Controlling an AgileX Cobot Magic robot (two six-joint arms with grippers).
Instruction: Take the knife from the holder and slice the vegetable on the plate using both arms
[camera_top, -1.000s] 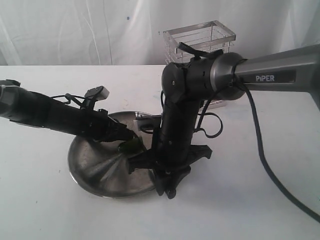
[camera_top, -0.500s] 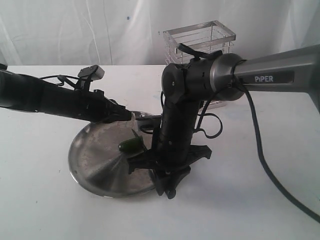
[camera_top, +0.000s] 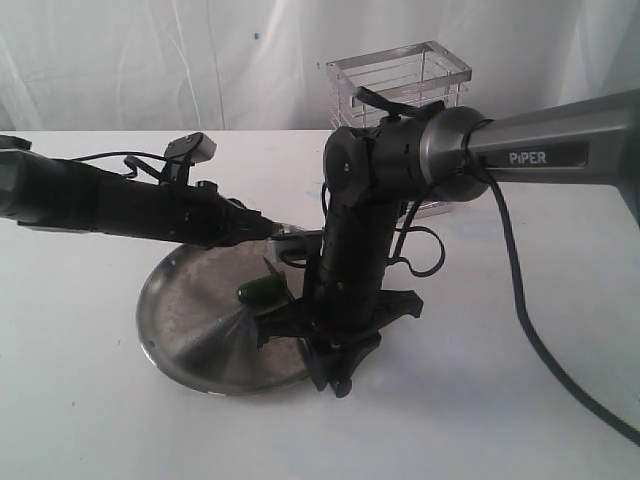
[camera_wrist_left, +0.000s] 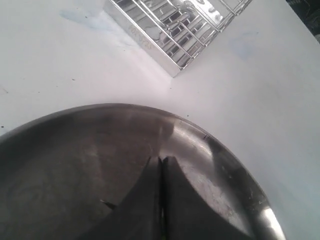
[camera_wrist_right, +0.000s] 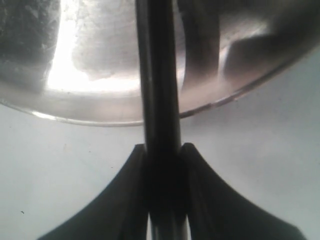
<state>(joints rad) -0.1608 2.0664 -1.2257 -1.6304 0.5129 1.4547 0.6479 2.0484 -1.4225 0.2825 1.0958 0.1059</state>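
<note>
The right gripper (camera_wrist_right: 162, 150) clamps the slim black knife (camera_wrist_right: 159, 90) over the shiny round steel plate (camera_top: 190, 335); the left gripper (camera_wrist_left: 161, 165), seemingly empty, is closed.

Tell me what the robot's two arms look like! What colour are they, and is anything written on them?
Both arms are mostly black and chunky, with round joints. The right arm has a smooth silver-grey tube with PiPER in white letters, and a black cable hanging off it. The left arm has thin black wires and a small grey-white box on top. Their grippers have black, pointed fingers.
</note>
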